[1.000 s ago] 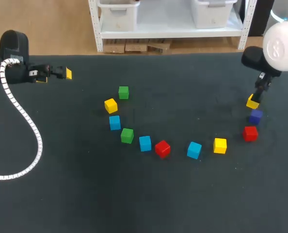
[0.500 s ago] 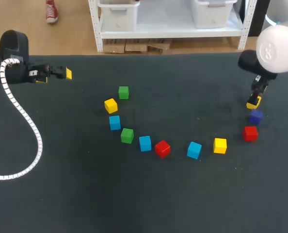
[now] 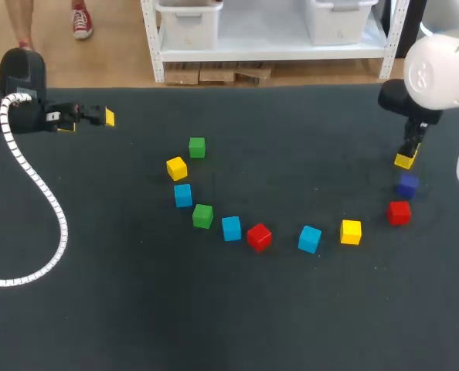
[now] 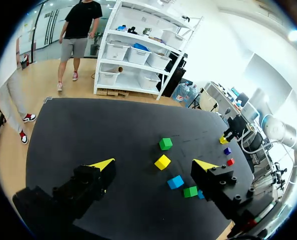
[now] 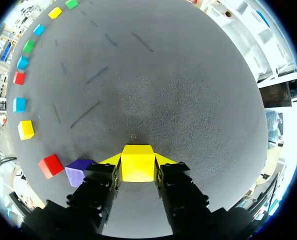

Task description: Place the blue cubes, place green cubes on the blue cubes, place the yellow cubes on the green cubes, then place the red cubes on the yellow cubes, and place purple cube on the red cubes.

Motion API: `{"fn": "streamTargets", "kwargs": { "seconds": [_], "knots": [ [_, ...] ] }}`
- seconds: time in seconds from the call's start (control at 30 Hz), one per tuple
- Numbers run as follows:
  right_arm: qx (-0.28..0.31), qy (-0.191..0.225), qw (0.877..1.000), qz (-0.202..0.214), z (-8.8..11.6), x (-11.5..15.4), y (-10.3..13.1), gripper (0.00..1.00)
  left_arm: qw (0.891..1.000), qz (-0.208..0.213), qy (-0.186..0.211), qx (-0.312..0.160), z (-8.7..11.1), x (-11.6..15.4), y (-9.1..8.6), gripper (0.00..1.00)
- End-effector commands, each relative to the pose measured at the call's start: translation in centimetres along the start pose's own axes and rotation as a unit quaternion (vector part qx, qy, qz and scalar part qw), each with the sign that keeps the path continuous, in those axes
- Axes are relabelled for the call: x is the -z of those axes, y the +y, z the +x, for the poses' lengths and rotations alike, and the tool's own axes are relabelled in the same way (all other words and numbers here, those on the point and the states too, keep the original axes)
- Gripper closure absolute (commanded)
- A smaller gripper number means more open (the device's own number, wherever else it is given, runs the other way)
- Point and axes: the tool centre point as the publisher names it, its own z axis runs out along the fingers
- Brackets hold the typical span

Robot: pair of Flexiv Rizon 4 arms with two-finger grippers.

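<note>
Dark table (image 3: 137, 309), right side — right jaws clamp yellow cube (image 5: 137, 163)

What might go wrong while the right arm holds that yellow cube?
The held cube is pinched only at the tips of the right gripper, so it may slip. The purple cube and a red cube lie close by, so a low swing might knock them. The blue cubes and green cubes are not stacked yet, so yellow looks premature.

Black, yellow-tipped left claw (image 4: 153, 164); white, seemingly ribbed cable (image 3: 62, 230).
</note>
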Motion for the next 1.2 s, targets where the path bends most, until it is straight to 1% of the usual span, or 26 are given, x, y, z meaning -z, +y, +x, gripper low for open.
{"fn": "streamTargets", "kwargs": {
  "seconds": [0.03,0.13,0.33,0.5,0.63,0.8,0.93,1.2],
  "knots": [
    [0.015,-0.006,1.0,0.001,0.0,1.6,0.6,1.0,1.0,0.003,-0.003,0.0,0.1,0.0,0.1,0.0],
    [0.034,-0.013,0.999,0.005,-0.5,3.1,1.1,1.0,1.0,0.003,-0.003,0.0,0.1,0.0,0.1,0.0],
    [0.076,-0.019,0.997,0.028,-1.8,5.8,2.5,1.0,1.0,0.003,-0.003,0.0,0.1,0.0,0.1,0.0],
    [0.117,-0.023,0.992,0.047,-3.4,7.7,4.7,1.0,1.0,0.003,-0.003,0.0,0.1,0.0,0.1,0.0],
    [0.144,-0.035,0.987,0.053,-4.8,8.9,6.6,1.0,1.0,0.003,-0.003,0.0,0.1,0.0,0.1,0.0],
    [0.176,-0.047,0.981,0.06,-6.4,9.9,8.6,1.0,1.0,0.003,-0.003,0.0,0.1,0.0,0.1,0.0],
    [0.203,-0.045,0.976,0.062,-7.6,10.1,9.9,1.0,1.0,0.003,-0.003,0.0,0.1,0.0,0.1,0.0],
    [0.231,-0.038,0.97,0.064,-10.0,9.8,10.8,1.0,1.0,0.003,-0.003,0.0,0.1,0.0,0.1,0.0]
  ]
}}
